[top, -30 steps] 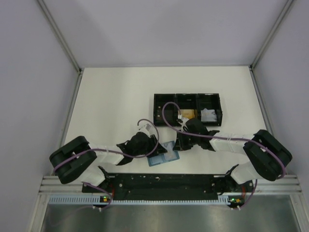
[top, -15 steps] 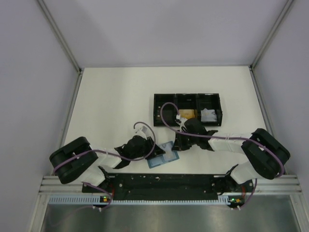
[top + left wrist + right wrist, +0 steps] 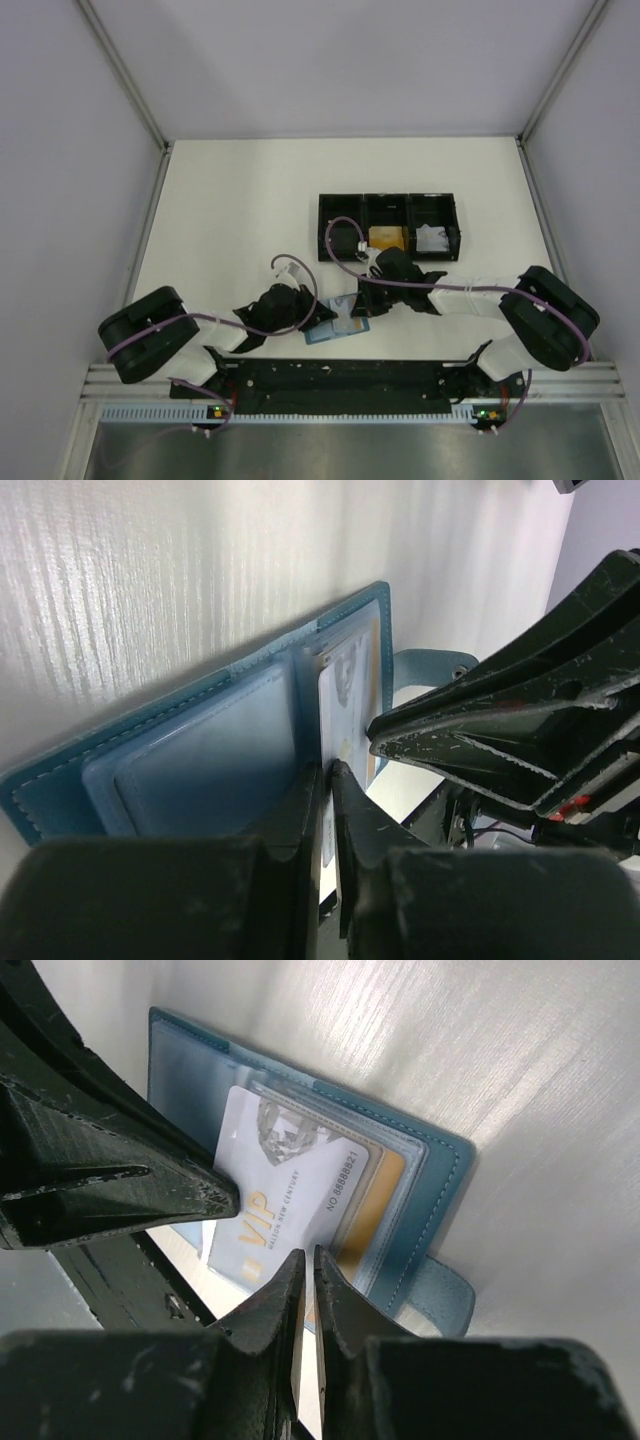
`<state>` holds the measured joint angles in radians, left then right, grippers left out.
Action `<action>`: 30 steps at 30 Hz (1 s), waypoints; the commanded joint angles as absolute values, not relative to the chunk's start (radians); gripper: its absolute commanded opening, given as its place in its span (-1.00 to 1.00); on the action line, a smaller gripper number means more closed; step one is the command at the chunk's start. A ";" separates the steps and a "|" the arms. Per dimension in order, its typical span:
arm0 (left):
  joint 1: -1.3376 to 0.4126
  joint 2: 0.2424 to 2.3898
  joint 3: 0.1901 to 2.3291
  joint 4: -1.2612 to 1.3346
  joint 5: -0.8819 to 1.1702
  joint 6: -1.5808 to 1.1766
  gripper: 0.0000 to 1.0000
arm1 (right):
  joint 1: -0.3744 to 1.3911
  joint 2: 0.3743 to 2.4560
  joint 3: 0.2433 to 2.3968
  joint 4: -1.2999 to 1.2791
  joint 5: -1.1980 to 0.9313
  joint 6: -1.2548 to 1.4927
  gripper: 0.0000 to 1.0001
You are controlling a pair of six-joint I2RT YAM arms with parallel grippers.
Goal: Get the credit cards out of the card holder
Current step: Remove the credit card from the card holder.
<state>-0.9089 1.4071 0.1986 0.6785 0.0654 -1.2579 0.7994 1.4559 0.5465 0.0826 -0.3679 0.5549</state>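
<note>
Pinching, right gripper [image 3: 307, 1256]: jaws drawn to a slit on the lower edge of the white VIP card [image 3: 290, 1180], which juts partway out of the card holder [image 3: 195, 1065].
Left gripper [image 3: 325, 777]: jaws together, tips pressed at the holder's inner pocket edge; you cannot tell whether they nip the leaf.
Card holder: open flat on the table between your two grippers, strap tab on the right gripper's side.
Gold card [image 3: 385, 1210]: in the holder, under the white one, only a strip showing.
Black tray [image 3: 325, 215]: just beyond the holder; an orange-gold card [image 3: 388, 238] lies in its middle compartment, a white wad [image 3: 432, 238] in the compartment on the right arm's side.
Risk: if your left tips slip, the holder will likely drag along with the card. So thin an edge grip could also let the card slide free, or the gold card could ride out with it.
Writing: "VIP", "MAISON NEW CENTURY" and "NO 68888821" on the white card.
</note>
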 commanded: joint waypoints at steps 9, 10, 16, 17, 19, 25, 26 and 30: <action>-0.911 1.348 0.184 0.746 0.051 -1.252 -1.00 | 0.802 1.382 0.583 0.130 -0.334 0.552 -0.87; -0.911 1.353 0.184 0.742 0.054 -1.252 -1.00 | 0.801 1.378 0.584 0.133 -0.331 0.555 -0.88; -0.911 1.376 0.186 0.738 0.055 -1.255 -1.00 | 0.775 1.422 0.594 0.169 -0.376 0.563 -0.92; -0.911 1.374 0.186 0.738 0.054 -1.256 -1.00 | 0.773 1.437 0.595 0.172 -0.382 0.563 -0.92; -0.911 1.379 0.186 0.738 0.055 -1.255 -1.00 | 0.772 1.466 0.595 0.172 -0.396 0.568 -0.94; -0.911 1.374 0.173 0.733 0.040 -1.261 -1.00 | 0.770 1.514 0.583 0.118 -0.367 0.572 -1.00; -0.910 1.371 0.167 0.732 0.035 -1.267 -1.00 | 0.770 1.517 0.580 0.107 -0.351 0.572 -1.00; -0.910 1.362 0.149 0.726 0.028 -1.279 -1.00 | 0.767 1.516 0.578 0.054 -0.315 0.565 -1.00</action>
<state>-0.9085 1.3727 0.1738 0.6891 0.0532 -1.2655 0.7753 1.4982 0.5640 0.1238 -0.3714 0.5735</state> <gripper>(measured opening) 0.009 0.003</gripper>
